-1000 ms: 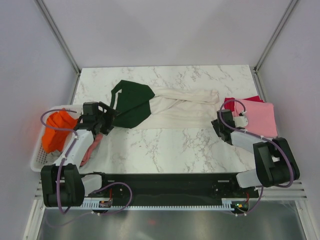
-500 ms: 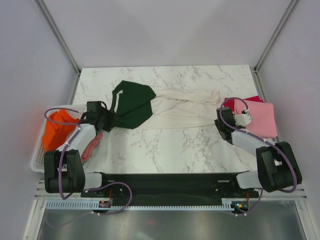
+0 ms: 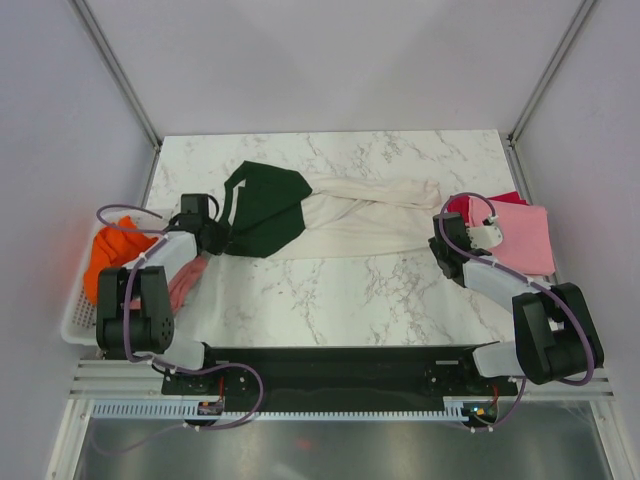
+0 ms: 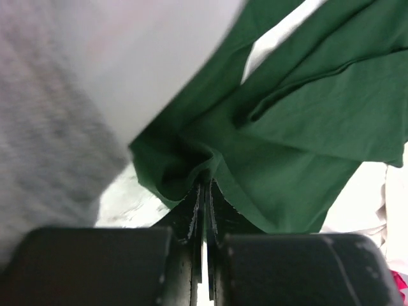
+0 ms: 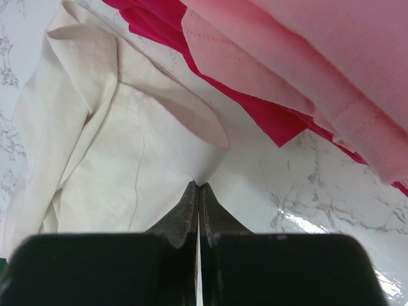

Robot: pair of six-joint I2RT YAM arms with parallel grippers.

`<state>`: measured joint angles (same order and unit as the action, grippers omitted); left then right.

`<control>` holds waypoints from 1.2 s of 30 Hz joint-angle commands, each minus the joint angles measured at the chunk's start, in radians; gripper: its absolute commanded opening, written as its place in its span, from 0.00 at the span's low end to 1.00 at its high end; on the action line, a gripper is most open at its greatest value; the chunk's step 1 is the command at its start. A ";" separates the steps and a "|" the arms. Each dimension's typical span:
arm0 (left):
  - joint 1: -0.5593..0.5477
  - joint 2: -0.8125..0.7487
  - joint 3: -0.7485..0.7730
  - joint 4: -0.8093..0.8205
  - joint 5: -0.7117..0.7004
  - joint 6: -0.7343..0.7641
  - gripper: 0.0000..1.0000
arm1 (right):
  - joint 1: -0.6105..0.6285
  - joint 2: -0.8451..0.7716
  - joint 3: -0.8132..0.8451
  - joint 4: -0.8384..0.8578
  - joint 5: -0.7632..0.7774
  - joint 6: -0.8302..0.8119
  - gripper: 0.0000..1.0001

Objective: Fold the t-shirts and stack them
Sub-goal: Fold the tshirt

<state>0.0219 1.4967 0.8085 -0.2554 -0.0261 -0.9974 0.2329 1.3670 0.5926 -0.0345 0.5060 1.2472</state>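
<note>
Both jaws, apart 1 s ago, are now sitting shut on cloth. Top view: left gripper (image 3: 215, 238) is resting at the green sleeve (image 3: 265, 205) of the cream shirt (image 3: 350, 225), mid-table; right gripper (image 3: 445, 240) is at its opp. end, near the pink shirt (image 3: 525, 235) lying on the crimson shirt (image 3: 462, 205). L wrist: jaws are pinching the sleeve's edge. R wrist: jaws are pinching a cream fold

Bare marble table (image 3: 330, 290) lies open between white basket (image 3: 72, 322) and pink stack (image 3: 525, 235).
</note>
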 commanded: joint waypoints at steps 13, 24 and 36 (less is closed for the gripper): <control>0.007 0.261 0.319 -0.037 -0.038 0.023 0.02 | -0.001 -0.011 0.033 -0.005 0.039 -0.015 0.00; 0.001 0.182 0.304 -0.067 -0.029 0.106 0.67 | 0.000 -0.011 0.049 -0.012 0.040 -0.022 0.00; -0.069 -0.190 0.152 -0.101 0.020 -0.001 0.59 | 0.000 -0.022 0.055 -0.021 0.023 -0.020 0.00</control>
<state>-0.0319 1.3128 1.0462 -0.3172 -0.0212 -0.9325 0.2329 1.3670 0.6106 -0.0460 0.5056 1.2339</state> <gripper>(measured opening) 0.609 0.007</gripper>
